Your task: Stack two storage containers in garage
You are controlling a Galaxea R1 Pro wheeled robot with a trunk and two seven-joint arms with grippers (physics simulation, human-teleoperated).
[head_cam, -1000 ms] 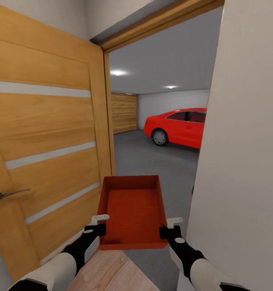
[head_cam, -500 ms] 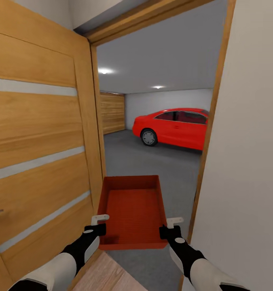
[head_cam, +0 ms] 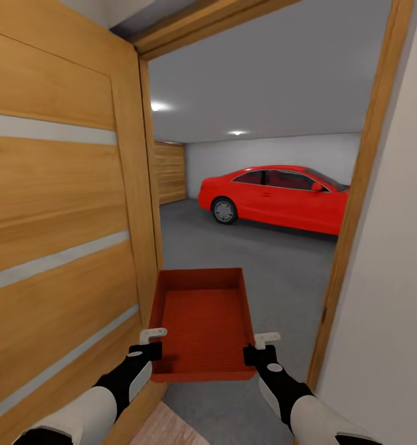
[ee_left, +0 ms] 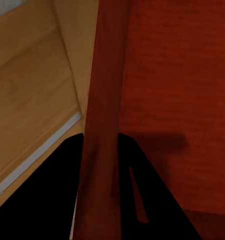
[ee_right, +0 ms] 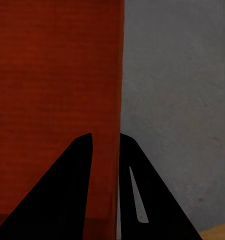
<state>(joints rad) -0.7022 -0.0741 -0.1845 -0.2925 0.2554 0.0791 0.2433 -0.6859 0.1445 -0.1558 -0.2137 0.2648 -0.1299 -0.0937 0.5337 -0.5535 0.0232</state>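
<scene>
Your left gripper (head_cam: pixel 151 343) is pinched on the left wall of the storage container (head_cam: pixel 202 321), one finger inside and one outside, as the left wrist view shows with the wall (ee_left: pixel 105 125) running between its two dark fingers. Your right gripper (head_cam: pixel 264 346) clamps the opposite wall the same way, the rim (ee_right: pixel 117 100) caught between its fingers. The bin hangs level between the two claws, open side up and empty, with its far end pointing away from you through the doorway.

Just outside your left claw stands the opened wooden door (head_cam: pixel 60 247), very near the bin's left edge. Beyond your right claw is the door frame (head_cam: pixel 356 235) and the white wall. Ahead of both lies the garage floor (head_cam: pixel 257 247), with the red car (head_cam: pixel 276 198) well beyond.

You are in the carrying step, at the threshold. Next, I judge, you need to roll straight through, keeping clear of the door, then lower the bin onto the concrete.
</scene>
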